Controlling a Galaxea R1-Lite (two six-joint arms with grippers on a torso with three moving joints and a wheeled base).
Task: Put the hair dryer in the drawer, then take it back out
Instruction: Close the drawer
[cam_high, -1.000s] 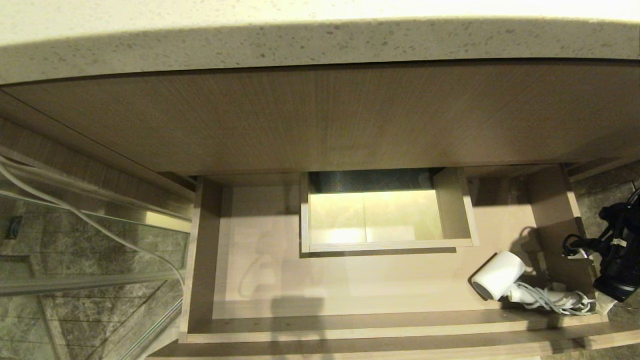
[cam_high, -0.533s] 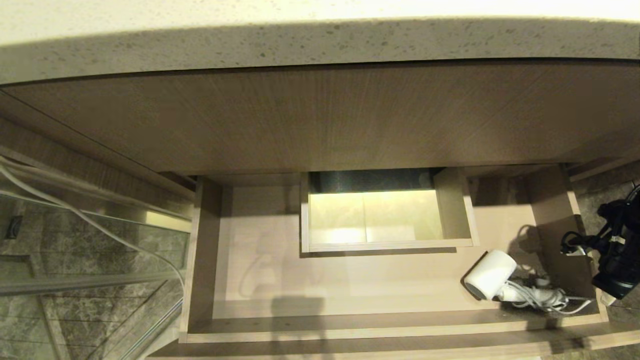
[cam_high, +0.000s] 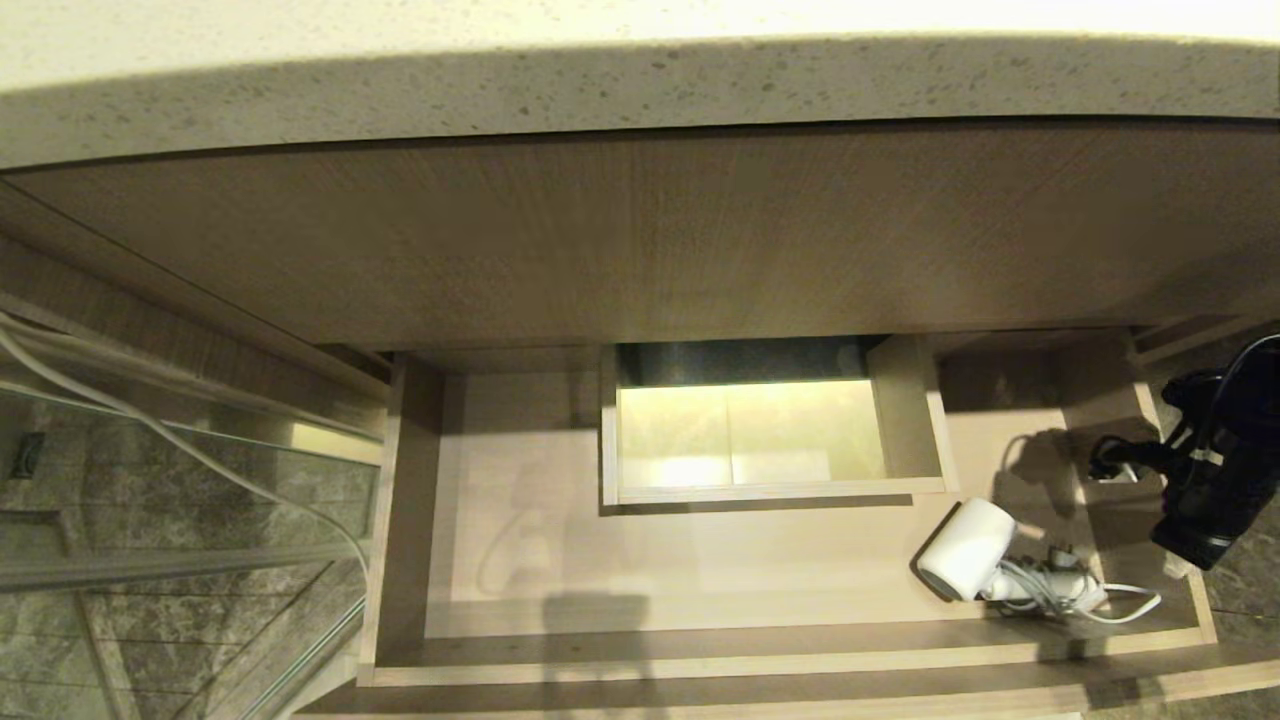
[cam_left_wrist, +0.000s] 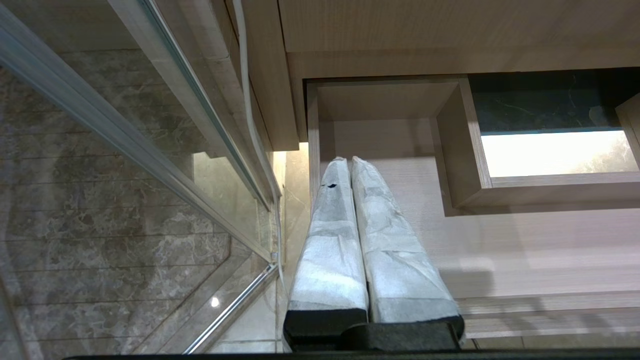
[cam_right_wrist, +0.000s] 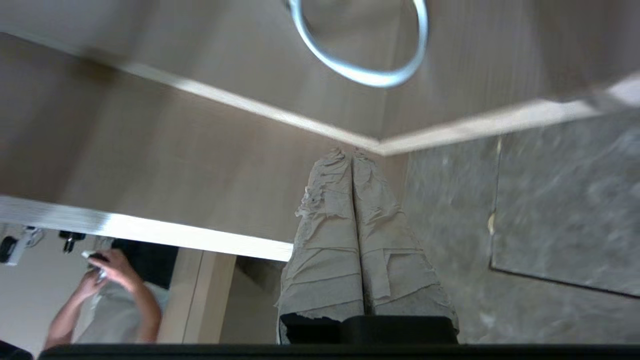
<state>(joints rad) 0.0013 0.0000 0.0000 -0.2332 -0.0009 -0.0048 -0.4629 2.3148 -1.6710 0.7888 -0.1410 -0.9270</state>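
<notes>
The small white hair dryer (cam_high: 965, 562) lies on its side in the right front part of the open drawer (cam_high: 700, 668), dark mouth facing front-left, its white cord (cam_high: 1060, 590) bunched beside it. My right gripper (cam_high: 1180, 565) hangs over the drawer's right front corner, apart from the dryer. In the right wrist view this gripper (cam_right_wrist: 350, 152) is shut with nothing between its fingers, and a loop of the cord (cam_right_wrist: 360, 50) lies beyond the tips. My left gripper (cam_left_wrist: 344, 160) is shut and empty over the drawer's left side.
A taller wood-grain panel (cam_high: 640, 240) and a speckled stone counter (cam_high: 640, 80) overhang the drawer's back. A boxed cutout (cam_high: 770, 430) sits mid-back. A glass door (cam_high: 150, 480) and white cable (cam_high: 180, 440) stand left. Marble floor lies right. A person (cam_right_wrist: 110, 290) shows in the right wrist view.
My right gripper has shut on nothing and moved a little to the left near the dryer's cord. The hair dryer has shifted a little to the left in the drawer.
</notes>
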